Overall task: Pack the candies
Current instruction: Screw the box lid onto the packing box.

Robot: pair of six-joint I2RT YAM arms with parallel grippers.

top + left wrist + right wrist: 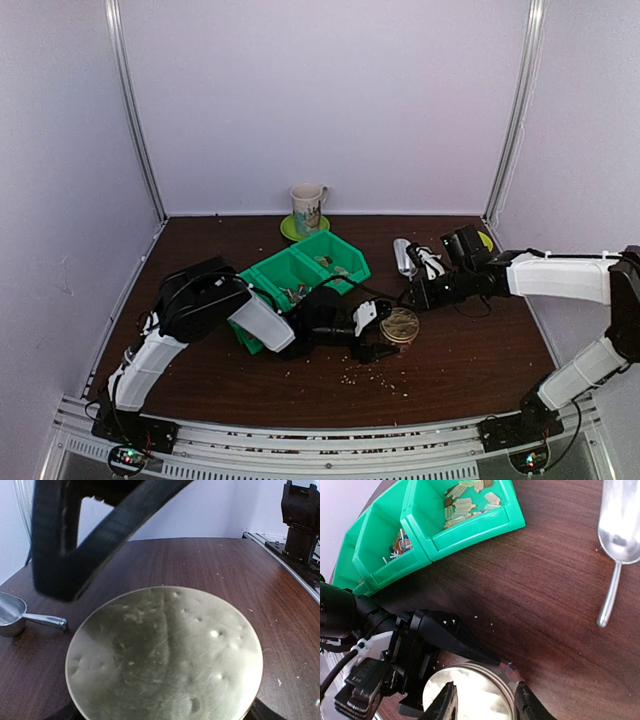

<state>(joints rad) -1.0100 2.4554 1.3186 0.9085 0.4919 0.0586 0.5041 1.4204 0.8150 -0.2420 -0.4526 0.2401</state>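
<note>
The right hand (pixel 485 701) is moving right on top of the jar (pixel 402 325) with its fingers apart and nothing clamped. One finger sits over the tan lid (pixel 165 655), the other just outside the rim. The left hand (pixel 375 333) is clamped on the jar from the side, and dark finger parts can be made out at both lower edges of the lid in its wrist view. The lid is on, so what's inside can't be seen.

The candies (pixel 465 502) are behind the jar in the green bin (pixel 470 530). Pale pieces fill the compartment nearest the jar and a few mixed-colour ones lie in the next. A metal scoop (pixel 620 525) lies on the surface (pixel 545 580) beyond the jar and beside the bin. Crumbs (pixel 392 377) are scattered in front of the jar, and a mug (pixel 308 207) stands well behind it.

This is probably lid work, though whether it's being taken off or was just put on can't be told.

For a clean job:
- The left clamp should be kept firm and level so the jar isn't spun or tipped.
- The right fingers look off to one side, so they'd be better centred across the full lid before being closed.
- The rim should be caught squarely on both sides.
- The twist should be done flat, no prying.
- Care is needed, since the two hands are crowded together at the rim and a bump could knock the jar loose.
</note>
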